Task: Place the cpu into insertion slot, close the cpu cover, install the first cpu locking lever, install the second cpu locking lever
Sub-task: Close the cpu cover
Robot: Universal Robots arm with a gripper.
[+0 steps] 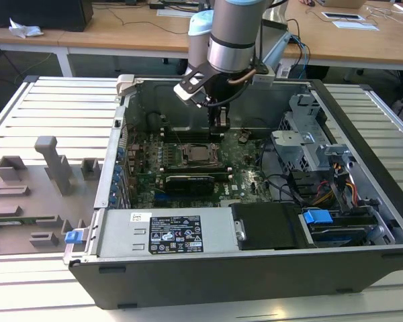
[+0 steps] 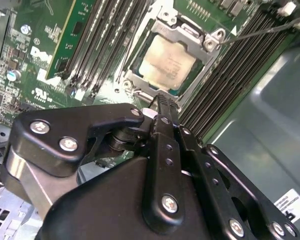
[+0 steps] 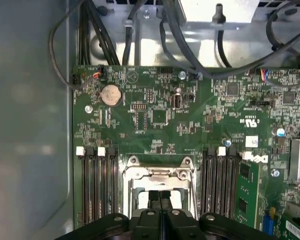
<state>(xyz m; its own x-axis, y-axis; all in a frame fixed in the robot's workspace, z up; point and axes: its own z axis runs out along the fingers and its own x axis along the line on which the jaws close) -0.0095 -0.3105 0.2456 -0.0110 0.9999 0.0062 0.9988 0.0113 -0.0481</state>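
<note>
The cpu [image 2: 167, 62], a silvery square chip, lies in the insertion slot [image 2: 134, 81] on the green motherboard inside the open computer case [image 1: 255, 268]. The silvery cpu cover [image 2: 187, 31] lies flat around it, leaving the chip's top showing. A thin metal locking lever [image 2: 262, 30] runs from the socket's corner out over the memory slots. My gripper [image 2: 162, 102] hangs just above the socket's edge, shut with nothing in it. In the first wrist view the fingertips [image 3: 156, 196] press together over the cover [image 3: 159, 172]. The exterior view shows the gripper [image 1: 219, 123] just behind the socket [image 1: 200, 155].
Black memory slots [image 3: 96, 185] flank the socket on both sides, with a green card [image 3: 247, 192] beyond one bank. Cables [image 3: 190, 40] cross above the board. The grey case wall [image 2: 270, 110] is close by. A drive cage [image 1: 309, 147] and power supply [image 1: 168, 231] fill the case.
</note>
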